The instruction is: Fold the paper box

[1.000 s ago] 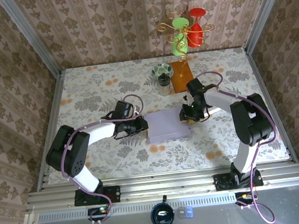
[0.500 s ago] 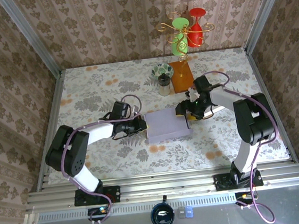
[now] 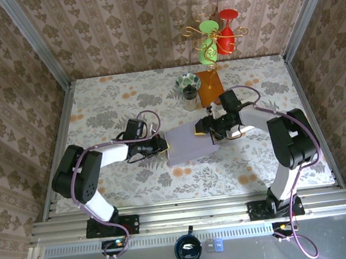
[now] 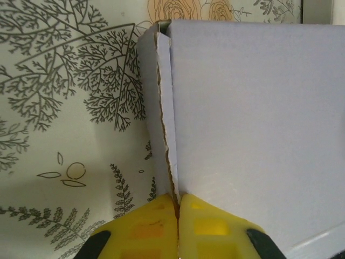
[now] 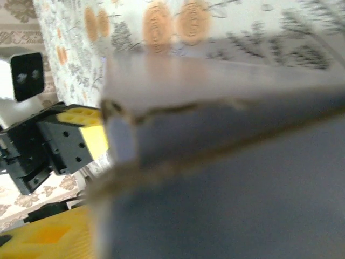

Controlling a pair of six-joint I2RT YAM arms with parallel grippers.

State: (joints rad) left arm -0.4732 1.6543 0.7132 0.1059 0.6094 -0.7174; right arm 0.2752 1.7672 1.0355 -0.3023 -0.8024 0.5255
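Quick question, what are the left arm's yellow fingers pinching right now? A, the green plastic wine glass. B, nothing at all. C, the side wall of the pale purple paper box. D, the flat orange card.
C: in the left wrist view, the left gripper has its yellow fingers pressed together on the thin upright side wall of the pale purple paper box.

paper box (image 3: 190, 143) centred on table (image 3: 97, 113), bowl (image 3: 187, 80) behind it
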